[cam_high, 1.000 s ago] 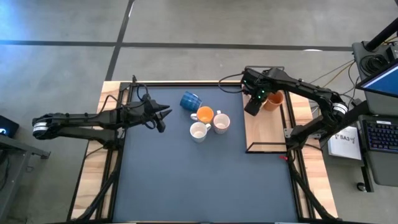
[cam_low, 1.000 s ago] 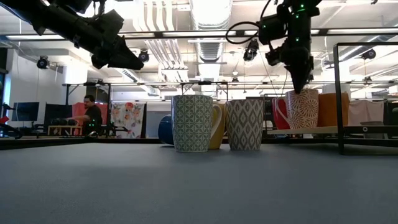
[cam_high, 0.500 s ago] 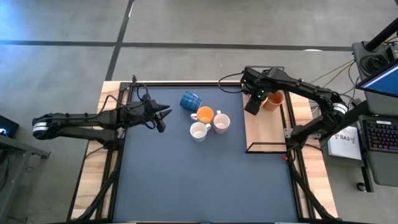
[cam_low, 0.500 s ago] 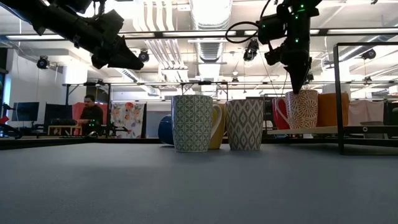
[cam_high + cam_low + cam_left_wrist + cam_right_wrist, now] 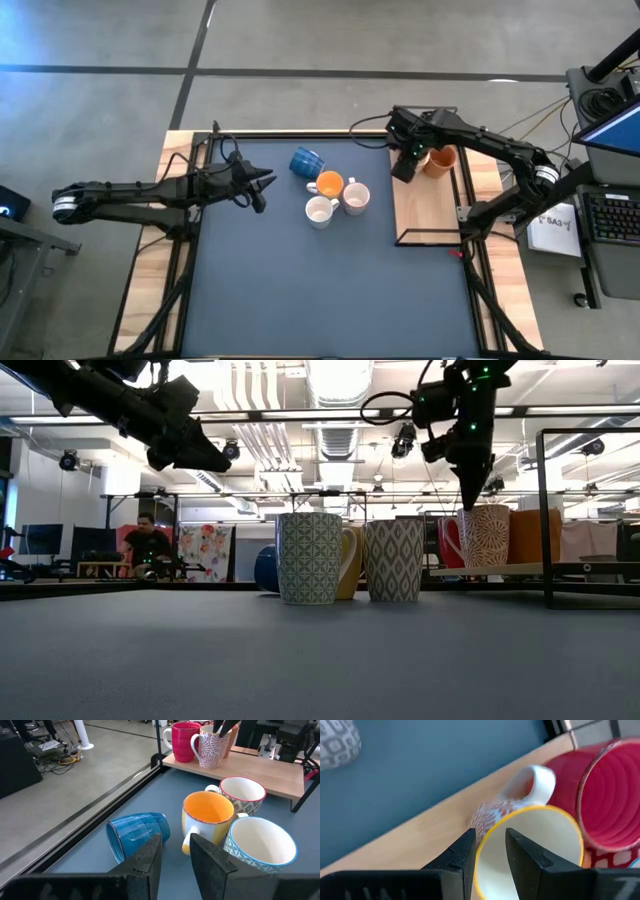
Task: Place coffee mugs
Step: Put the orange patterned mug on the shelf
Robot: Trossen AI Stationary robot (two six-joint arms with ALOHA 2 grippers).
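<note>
A blue mug (image 5: 306, 162) (image 5: 137, 835) lies on its side on the dark mat. Beside it an orange mug (image 5: 329, 184) (image 5: 207, 817) and two white mugs (image 5: 320, 211) (image 5: 357, 196) stand upright. A red mug (image 5: 184, 741) (image 5: 612, 795), a white red-patterned mug (image 5: 485, 537) (image 5: 530, 850) and another orange mug (image 5: 438, 160) stand on the wooden shelf (image 5: 430, 210). My right gripper (image 5: 404, 166) (image 5: 468, 502) (image 5: 490, 852) points down at the patterned mug's rim, narrowly open. My left gripper (image 5: 265, 185) (image 5: 175, 855) hovers left of the blue mug, fingers slightly apart. My right gripper comes from above at the rim (image 5: 487, 832) of the white red-patterned mug. One finger stands outside the wall and one over the opening. Whether they touch the rim, I cannot tell. The mug stands upright on the shelf.
The shelf has a black frame with an upright post (image 5: 543, 510) along the table's right side. The mat's near half (image 5: 330, 290) is bare. A person (image 5: 150, 545) sits far behind the table in the room.
My right gripper has drifted a little from the patterned mug's opening toward the table's left, ending at the mug's rim. The mug has stayed standing on the shelf.
</note>
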